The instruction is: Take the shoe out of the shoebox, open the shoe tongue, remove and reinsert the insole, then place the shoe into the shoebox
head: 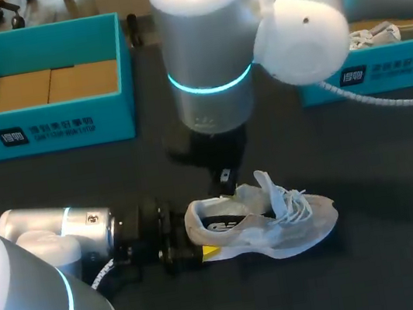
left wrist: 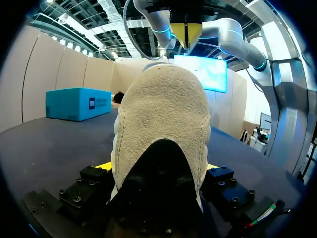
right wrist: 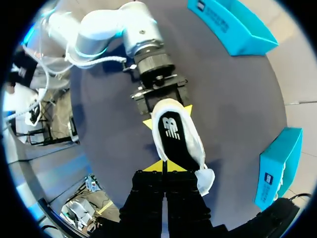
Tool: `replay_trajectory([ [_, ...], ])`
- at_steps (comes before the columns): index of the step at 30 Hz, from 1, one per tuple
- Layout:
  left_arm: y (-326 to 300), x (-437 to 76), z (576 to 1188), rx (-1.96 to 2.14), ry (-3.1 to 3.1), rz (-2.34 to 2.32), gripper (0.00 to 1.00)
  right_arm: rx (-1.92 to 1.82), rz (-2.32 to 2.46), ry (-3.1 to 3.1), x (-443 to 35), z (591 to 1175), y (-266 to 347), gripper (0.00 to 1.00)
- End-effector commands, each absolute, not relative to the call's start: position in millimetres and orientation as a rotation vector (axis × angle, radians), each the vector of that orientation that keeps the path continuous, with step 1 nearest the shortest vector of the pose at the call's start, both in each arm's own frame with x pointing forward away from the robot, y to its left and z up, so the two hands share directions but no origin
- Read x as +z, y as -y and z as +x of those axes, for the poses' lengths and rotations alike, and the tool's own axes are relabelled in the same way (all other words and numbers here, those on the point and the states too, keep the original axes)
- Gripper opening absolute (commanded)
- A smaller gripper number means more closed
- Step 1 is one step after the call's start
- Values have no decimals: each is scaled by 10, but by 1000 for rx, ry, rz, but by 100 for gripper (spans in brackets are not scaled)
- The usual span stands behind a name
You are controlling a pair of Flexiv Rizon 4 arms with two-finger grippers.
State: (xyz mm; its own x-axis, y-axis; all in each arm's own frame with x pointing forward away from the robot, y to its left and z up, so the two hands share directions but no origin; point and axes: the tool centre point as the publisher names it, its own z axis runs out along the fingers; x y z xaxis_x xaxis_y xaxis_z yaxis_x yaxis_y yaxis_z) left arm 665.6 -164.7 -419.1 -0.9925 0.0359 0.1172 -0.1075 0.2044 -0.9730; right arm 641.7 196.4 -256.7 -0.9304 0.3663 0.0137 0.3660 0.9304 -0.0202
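1. Sneaker [head: 268,224] is out of the box and on the tabletop [head: 76,175], well apart from the teal shoebox [head: 46,132].
2. Left claw [head: 192,240] is clamped on the heel, one yellow tip on each side.
3. Right claw [right wrist: 163,167] hangs over the shoe mouth, tips together, nothing seen between them.
4. Tongue [head: 265,185] stands lifted, so it looks opened.
5. Black insole [right wrist: 173,134] lies inside the shoe; cannot tell whether it is unpulled or already reinserted.
6. Left to do, at least: return the shoe to the box.

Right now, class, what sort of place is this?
Likely a robotics lab workbench: two white robot arms handle a grey mesh sneaker on a dark table, near an open teal cardboard shoebox.
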Motion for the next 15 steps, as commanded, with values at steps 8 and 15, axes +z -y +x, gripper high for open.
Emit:
replay_trajectory([
  [8, 1639, -4190, 6656, 1909, 2349, 70, 0, 68, -554, 3087, -2758, 6509, -2035, 0],
  [15, 1639, -4190, 6656, 1909, 2349, 70, 0, 61, -543, 3148, -3023, 6568, -2023, 0],
])
